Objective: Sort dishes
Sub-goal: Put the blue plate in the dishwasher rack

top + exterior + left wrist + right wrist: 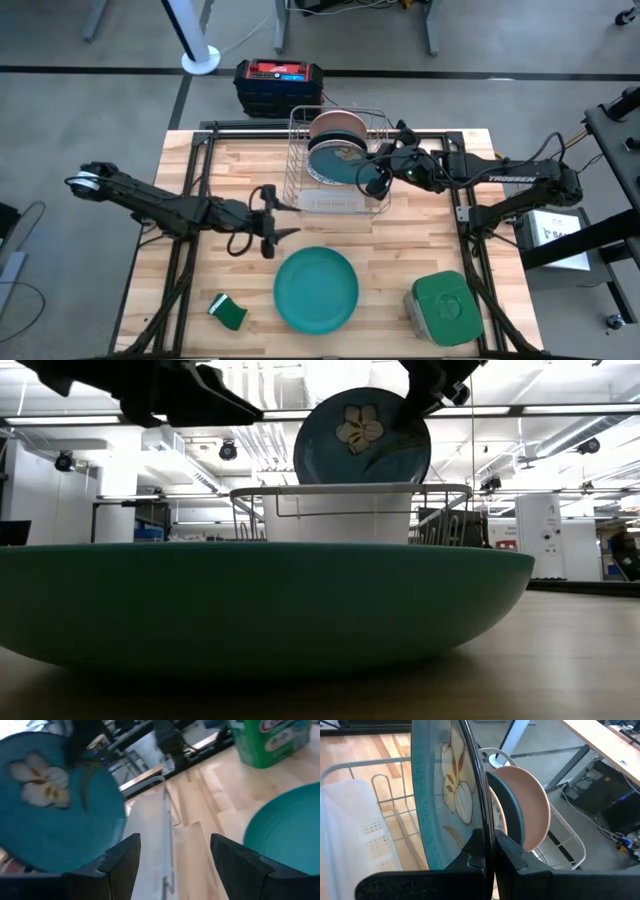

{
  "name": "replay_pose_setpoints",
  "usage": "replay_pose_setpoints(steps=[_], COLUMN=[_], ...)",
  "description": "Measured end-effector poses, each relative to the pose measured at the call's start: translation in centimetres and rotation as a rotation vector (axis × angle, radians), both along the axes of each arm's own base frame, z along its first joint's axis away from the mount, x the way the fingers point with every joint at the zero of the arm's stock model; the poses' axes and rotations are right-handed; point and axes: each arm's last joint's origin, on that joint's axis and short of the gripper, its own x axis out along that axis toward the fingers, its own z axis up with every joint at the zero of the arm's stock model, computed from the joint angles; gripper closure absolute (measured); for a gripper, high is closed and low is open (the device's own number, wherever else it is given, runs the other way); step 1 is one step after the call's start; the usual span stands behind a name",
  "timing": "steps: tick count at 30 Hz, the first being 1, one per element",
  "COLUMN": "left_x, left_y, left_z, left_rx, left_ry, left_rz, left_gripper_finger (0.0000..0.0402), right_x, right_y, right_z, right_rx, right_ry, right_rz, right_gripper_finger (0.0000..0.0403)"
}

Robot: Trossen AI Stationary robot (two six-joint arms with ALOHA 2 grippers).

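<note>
Held upright above the rack (300,135), a blue flower-painted plate (362,437).

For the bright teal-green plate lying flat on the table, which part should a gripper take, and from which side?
Probably the raised rim of the teal-green plate, on the edge toward the open left gripper. It lies flat, so only the lip offers thin purchase; come from above, one finger inside.

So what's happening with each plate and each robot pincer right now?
Flower plate: on edge above the rack, pinched at its rim.
Pink plate: standing in the rack.
Dark teal plate: standing in the rack, in front of the pink one.
Green plate: flat on the table.
Right pincer: shut on the flower plate.
Left pincer: open, empty.
</note>
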Motion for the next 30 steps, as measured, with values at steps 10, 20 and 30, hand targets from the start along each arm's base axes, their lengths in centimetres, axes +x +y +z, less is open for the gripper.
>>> replay_pose_setpoints(steps=[10,20,30], left_x=[-1.1,-1.6,-2.0], left_y=[0.8,1.4,1.8], left_z=[0.2,-0.4,-0.6], left_rx=[0.052,0.113,0.176], left_ry=[-0.044,0.007,0.037], left_rz=[0.223,0.437,0.542], left_gripper_finger=[0.0171,0.0171,0.0171], right_x=[0.6,2.1,2.4], right_y=[-0.2,-0.4,-1.1], right_z=[0.2,-1.6,-3.2], right_rx=[-0.096,-0.131,-0.096], right_ry=[-0.009,0.064,0.105], right_rz=[-0.015,0.025,0.044], right_gripper_finger=[0.0403,0.0403,0.0403])
